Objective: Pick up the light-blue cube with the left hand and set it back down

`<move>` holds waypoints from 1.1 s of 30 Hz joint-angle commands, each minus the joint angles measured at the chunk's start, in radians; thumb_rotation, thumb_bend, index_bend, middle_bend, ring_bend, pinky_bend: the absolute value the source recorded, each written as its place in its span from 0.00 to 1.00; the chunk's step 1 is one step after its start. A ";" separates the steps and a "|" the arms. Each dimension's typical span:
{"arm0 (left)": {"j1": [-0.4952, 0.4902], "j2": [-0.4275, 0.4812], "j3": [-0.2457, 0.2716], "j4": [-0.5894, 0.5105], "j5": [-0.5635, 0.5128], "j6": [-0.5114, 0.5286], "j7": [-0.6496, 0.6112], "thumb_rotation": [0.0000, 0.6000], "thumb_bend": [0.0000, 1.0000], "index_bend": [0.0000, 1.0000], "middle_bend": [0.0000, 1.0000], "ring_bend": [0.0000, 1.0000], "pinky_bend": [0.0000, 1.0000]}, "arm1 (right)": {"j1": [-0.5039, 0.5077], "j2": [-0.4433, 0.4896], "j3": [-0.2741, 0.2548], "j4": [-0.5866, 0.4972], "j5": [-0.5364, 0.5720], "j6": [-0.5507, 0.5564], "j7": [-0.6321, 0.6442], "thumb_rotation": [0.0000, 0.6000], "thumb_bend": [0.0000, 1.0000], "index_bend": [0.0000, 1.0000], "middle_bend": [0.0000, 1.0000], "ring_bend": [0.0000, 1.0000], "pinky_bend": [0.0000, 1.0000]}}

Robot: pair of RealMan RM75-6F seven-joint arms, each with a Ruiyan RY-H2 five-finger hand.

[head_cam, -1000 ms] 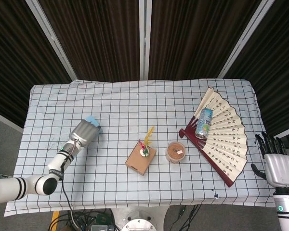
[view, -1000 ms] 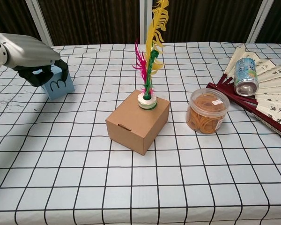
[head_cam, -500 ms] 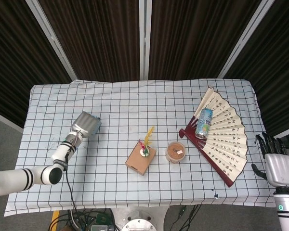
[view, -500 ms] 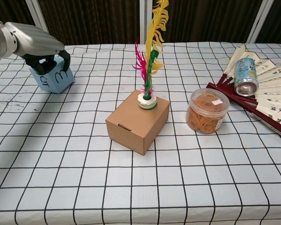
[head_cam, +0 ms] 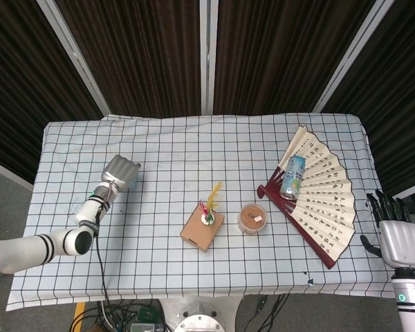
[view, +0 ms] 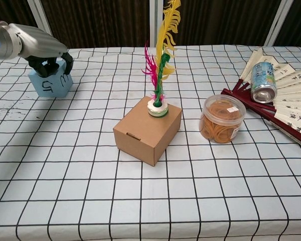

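The light-blue cube [view: 50,85], with dark characters on its faces, stands tilted at the far left of the checked tablecloth [view: 90,165]. My left hand [view: 42,47] comes down on it from above, and its dark fingers [view: 52,64] curl over the top edges and grip it. From the head view the left hand [head_cam: 121,171] covers the cube almost wholly. I cannot tell whether the cube's base touches the cloth. My right hand [head_cam: 394,232] hangs off the table's right edge, fingers spread, holding nothing.
A cardboard box [view: 148,129] with a feather shuttlecock [view: 160,65] on top stands mid-table. Right of it is a clear tub of rubber bands [view: 222,119]. A drinks can [view: 263,82] lies on an open paper fan [view: 296,108] at the right.
My left hand has carried the cube further left and toward the back of the table, away from the box. The cube has turned in the grip. The right hand is still.
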 commanded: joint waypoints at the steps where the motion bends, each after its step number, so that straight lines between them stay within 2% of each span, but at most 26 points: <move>1: -0.011 -0.011 0.001 0.031 -0.006 -0.017 -0.013 1.00 0.73 0.31 0.83 0.90 0.90 | 0.000 0.001 0.001 -0.002 0.003 0.000 -0.003 1.00 0.19 0.00 0.00 0.00 0.00; 19: -0.059 -0.034 0.047 0.205 -0.139 -0.076 0.001 1.00 0.73 0.31 0.83 0.90 0.91 | 0.007 -0.011 -0.002 -0.002 0.017 -0.019 -0.014 1.00 0.19 0.00 0.00 0.00 0.00; 33: -0.067 -0.022 0.088 0.254 -0.255 -0.098 0.021 1.00 0.73 0.31 0.83 0.90 0.91 | 0.008 -0.016 -0.004 0.003 0.014 -0.016 -0.007 1.00 0.19 0.00 0.00 0.00 0.00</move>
